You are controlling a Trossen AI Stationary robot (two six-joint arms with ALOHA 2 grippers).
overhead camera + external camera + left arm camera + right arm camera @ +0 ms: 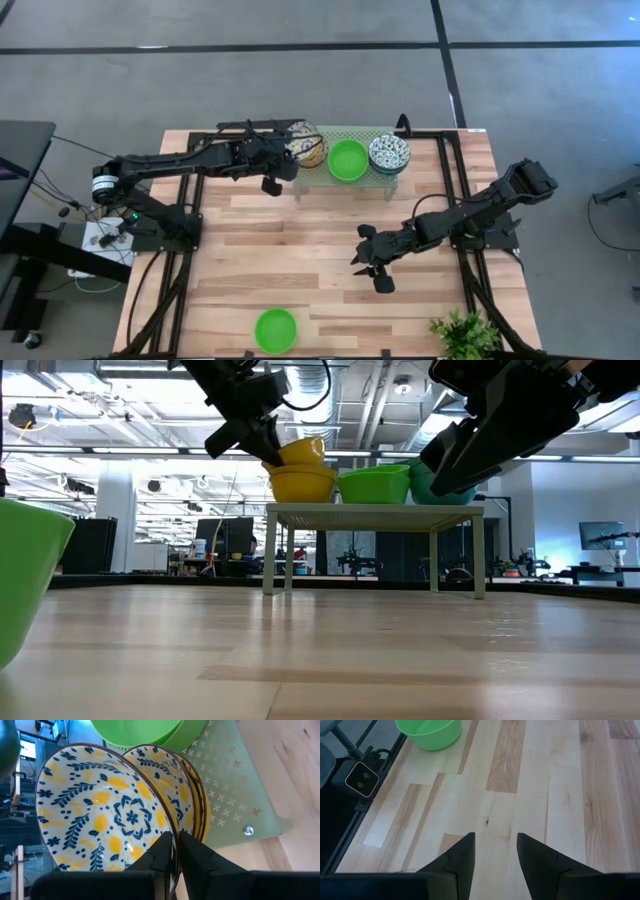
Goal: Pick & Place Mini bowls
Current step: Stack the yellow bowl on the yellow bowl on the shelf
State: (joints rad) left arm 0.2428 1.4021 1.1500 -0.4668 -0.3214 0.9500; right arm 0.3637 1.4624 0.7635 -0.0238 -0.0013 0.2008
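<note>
Left end effector [175, 851]: clenched on the rim of the topmost yellow-and-blue patterned ceramic mini bowl [102, 812], one finger inside the rim, one outside. That bowl sits tipped against a short stack of like-patterned bowls [192, 795] on the pale green perforated metal rack [318, 172] at the far edge of the wooden plank bench [300, 250].

Right end effector [495, 851]: released, fingers spread, empty, hovering over bare planks towards the right of the bench.

Other stock on the rack: plain bright green mini bowl [348, 160] at its middle; stack of white bowls with blue-green pattern [389, 152] at its right end. Off the rack: one plain green bowl [275, 330] on the near edge of the bench.

Handling note, as a judgement: the step in hand looks like setting the gripped bowl down onto the stack. It should come down gently so the bowls beneath are not pushed along, and keep away from the green bowl just beside it.

Surroundings: small leafy green plant [463, 335] at the near right corner, well apart from both arms; nothing seen blocking the open middle.
</note>
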